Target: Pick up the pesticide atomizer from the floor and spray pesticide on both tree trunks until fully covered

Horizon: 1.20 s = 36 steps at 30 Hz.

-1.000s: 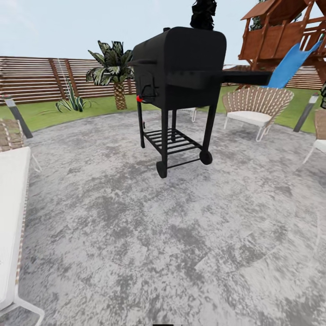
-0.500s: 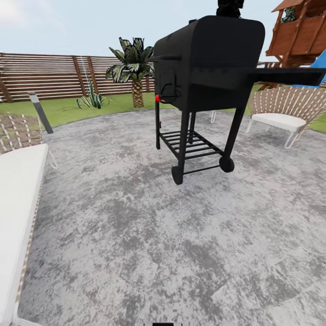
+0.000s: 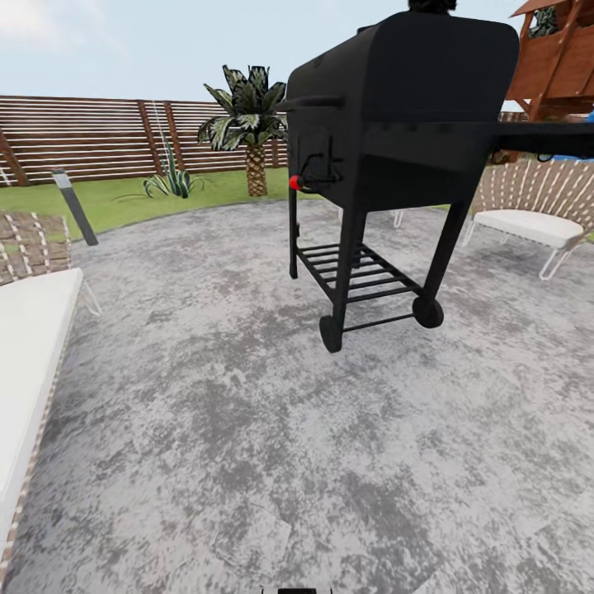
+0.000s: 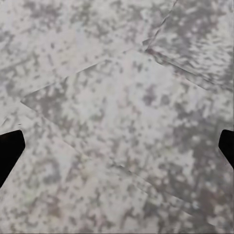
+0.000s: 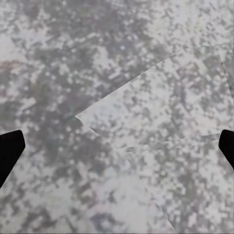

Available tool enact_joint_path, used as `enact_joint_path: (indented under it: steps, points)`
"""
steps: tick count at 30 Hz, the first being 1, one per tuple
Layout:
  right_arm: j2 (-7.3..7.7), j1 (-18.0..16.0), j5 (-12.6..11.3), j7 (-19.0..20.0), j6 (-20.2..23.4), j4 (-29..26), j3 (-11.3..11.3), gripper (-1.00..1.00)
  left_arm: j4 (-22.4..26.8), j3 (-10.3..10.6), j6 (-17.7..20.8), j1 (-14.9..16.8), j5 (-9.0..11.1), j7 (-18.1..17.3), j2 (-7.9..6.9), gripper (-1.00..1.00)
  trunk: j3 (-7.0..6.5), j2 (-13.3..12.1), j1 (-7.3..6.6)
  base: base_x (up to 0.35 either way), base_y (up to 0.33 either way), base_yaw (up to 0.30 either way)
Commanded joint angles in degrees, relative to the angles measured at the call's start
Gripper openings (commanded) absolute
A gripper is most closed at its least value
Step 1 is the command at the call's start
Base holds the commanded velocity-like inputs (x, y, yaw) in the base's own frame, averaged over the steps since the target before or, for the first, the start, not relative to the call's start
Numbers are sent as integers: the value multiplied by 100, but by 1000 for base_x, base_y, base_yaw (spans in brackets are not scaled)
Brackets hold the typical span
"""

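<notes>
The pesticide atomizer and both trees with their tree trunks are out of view. Of the garden I see a strip of green lawn (image 3: 124,202) and the brown slatted fence (image 3: 91,140) beyond a grey stone patio (image 3: 247,429). My left gripper (image 4: 117,151) hangs open over bare paving, its black fingertips (image 4: 7,151) far apart with nothing between them. In the right wrist view my right gripper (image 5: 117,151) is likewise open above the stone, holding nothing.
A black wheeled grill (image 3: 396,124) stands close ahead, right of centre. A white lounger (image 3: 25,346) lies at the left, a wicker chair (image 3: 536,206) at the right. A short palm (image 3: 254,132), a grey bollard lamp (image 3: 74,206) and a wooden play tower (image 3: 561,58) stand farther back.
The whole head view has shifted: the camera moved forward and turned left, so the grill looms larger and farther right. The blue slide has almost slipped out at the right.
</notes>
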<state>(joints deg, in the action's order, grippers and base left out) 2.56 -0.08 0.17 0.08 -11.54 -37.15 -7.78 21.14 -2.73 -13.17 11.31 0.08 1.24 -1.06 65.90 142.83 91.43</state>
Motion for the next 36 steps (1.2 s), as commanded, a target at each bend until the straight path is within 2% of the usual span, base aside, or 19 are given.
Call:
enact_joint_path:
  steps: [1, 11, 36]
  points:
    - [-1, -1, 3, 1, -15, -1, -5, 100, -4, -7, -19, 2, 0, 8, 1, 100, 4, 1, 3, 340, 0, 1]
    - [-1, -1, 1, 1, -15, -3, -5, 100, -4, -7, -19, 2, 0, 8, 1, 100, 4, 1, 3, 340, 0, 50]
    - [-1, -1, 6, 1, -15, 1, -5, 100, -4, -8, -19, 2, 9, 8, -5, 100, 4, 1, 3, 340, 0, 265]
